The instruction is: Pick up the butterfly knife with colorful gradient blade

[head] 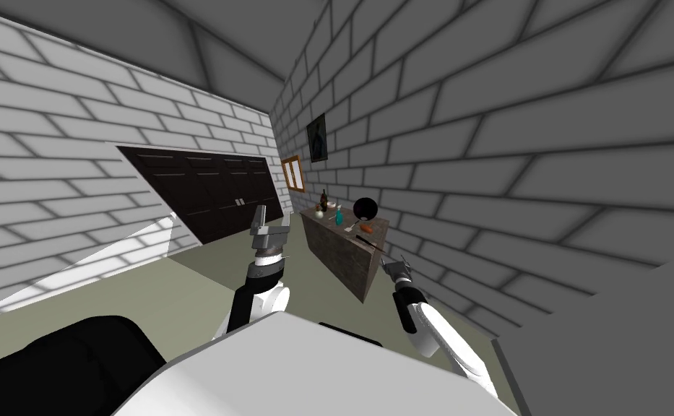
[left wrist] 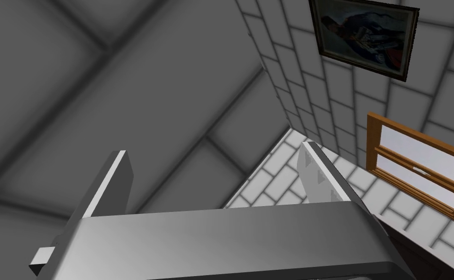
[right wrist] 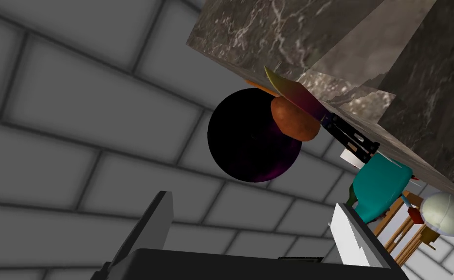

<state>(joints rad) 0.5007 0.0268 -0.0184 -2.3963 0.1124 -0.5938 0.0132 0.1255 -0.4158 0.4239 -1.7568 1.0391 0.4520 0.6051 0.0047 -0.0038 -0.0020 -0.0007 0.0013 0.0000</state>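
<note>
Butterfly knife (right wrist: 329, 120) lies along marble counter (right wrist: 269, 29) edge, blade tip toward black ball (right wrist: 247, 143). Right gripper (right wrist: 255, 228) and left gripper (left wrist: 216, 180): fingers apart.

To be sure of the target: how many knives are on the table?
1. The knife lies on the table beside the brown lump and the black ball. Another may be hidden behind the other things.

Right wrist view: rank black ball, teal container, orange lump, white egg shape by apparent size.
1. black ball
2. teal container
3. orange lump and white egg shape: look alike, not ranked.
Depths differ; apparent only.
</note>
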